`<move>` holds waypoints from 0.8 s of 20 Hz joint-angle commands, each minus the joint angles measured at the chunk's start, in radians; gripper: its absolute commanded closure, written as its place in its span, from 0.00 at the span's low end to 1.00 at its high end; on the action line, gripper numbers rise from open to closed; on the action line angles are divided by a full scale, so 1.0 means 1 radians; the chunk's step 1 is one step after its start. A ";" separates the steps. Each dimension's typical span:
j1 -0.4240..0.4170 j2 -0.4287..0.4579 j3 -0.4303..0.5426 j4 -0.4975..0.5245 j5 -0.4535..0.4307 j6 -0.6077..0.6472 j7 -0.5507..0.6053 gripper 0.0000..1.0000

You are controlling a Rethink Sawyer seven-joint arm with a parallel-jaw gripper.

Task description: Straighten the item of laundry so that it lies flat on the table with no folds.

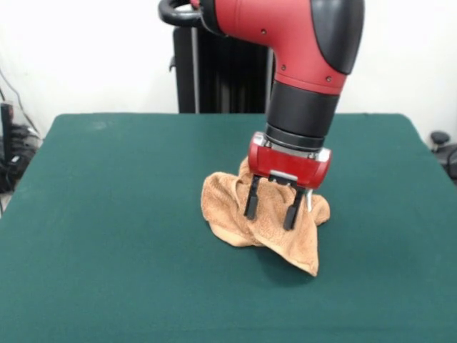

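The tan-orange towel (225, 207) lies crumpled in a bunched heap near the middle of the dark green table (107, 214). One pointed corner of it reaches toward the table's near edge and casts a shadow beneath. My gripper (270, 220) hangs at a tilt over the heap's right half. Its two black fingers (251, 204) are spread apart, with the tips down at the cloth. Nothing is clamped between them. The red gripper body and arm hide the back part of the towel. No labels on the towel show.
The black pedestal (214, 71) stands behind the table's far edge. Cables and dark equipment (13, 150) sit off the table's left side. A dark object (444, 146) sits off the right side.
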 commanded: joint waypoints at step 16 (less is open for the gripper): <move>-0.075 0.116 0.209 0.056 0.048 -0.029 0.275 0.00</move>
